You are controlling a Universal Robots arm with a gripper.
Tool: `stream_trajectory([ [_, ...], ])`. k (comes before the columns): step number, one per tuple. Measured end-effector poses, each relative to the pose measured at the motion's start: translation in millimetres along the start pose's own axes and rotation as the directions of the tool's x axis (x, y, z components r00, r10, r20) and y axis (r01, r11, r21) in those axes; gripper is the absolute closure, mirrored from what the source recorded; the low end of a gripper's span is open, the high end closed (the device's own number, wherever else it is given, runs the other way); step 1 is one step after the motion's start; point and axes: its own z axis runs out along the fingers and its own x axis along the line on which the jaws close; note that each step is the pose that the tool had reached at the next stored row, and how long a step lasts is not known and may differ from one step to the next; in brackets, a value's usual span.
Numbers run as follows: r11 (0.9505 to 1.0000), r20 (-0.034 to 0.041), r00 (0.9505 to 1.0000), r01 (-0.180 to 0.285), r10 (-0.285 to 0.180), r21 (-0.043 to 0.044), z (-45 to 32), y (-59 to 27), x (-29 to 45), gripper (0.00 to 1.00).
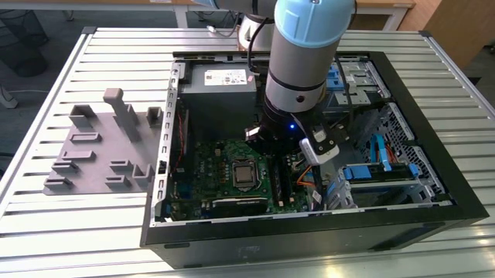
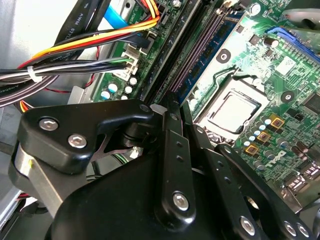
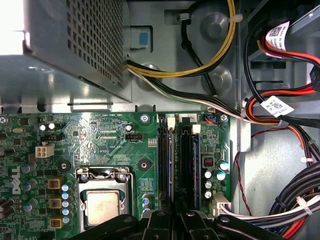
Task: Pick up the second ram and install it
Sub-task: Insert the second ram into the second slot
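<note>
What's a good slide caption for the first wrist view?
Black gripper poised above the green motherboard's memory slots, beside the bare processor.

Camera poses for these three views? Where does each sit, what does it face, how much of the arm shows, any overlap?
Exterior view: off the arm, above the table, looking down into the open PC case; the arm reaches into it.
First wrist view: on the wrist, facing the motherboard, RAM slots and power supply; the gripper shows at the edge.
Second wrist view: on the wrist, obliquely along the RAM slots; the gripper covers much of it.
Shared: both wrist views show the CPU socket.
</note>
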Motion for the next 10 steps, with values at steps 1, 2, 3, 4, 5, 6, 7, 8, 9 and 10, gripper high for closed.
stream_trajectory([
  [1, 1.0, -0.0004, 1.0, 0.0, 0.0, 0.0002, -0.7, 0.0, 0.0, 0.86],
  [2, 1.0, -0.0007, 1.0, 0.001, -0.001, 0.0002, -1.1, 0.0, -0.1, 0.86],
  [3, 1.0, -0.0009, 1.0, 0.001, -0.001, -0.0001, -1.2, 0.0, -0.2, 0.86],
  [4, 1.0, -0.0012, 1.0, 0.002, -0.002, -0.0001, -1.2, 0.0, -0.2, 0.86],
  [5, 1.0, -0.0014, 1.0, 0.004, -0.004, -0.0001, -1.2, 0.0, -0.3, 0.86],
  [6, 1.0, -0.0015, 1.0, 0.006, -0.006, 0.0001, -1.3, 0.0, -0.4, 0.86],
  [7, 1.0, -0.0017, 1.0, 0.01, -0.01, 0.0002, -1.3, 0.0, -0.6, 0.86],
  [8, 0.9999, -0.0018, 0.9999, 0.014, -0.014, 0.0004, -1.3, -0.1, -0.6, 0.86],
  [9, 0.9998, -0.0019, 0.9998, 0.019, -0.019, 0.0005, -1.3, 0.0, -0.6, 0.86],
  [10, 0.9997, -0.0019, 0.9997, 0.024, -0.024, 0.0005, -1.3, 0.0, -0.6, 0.86],
])
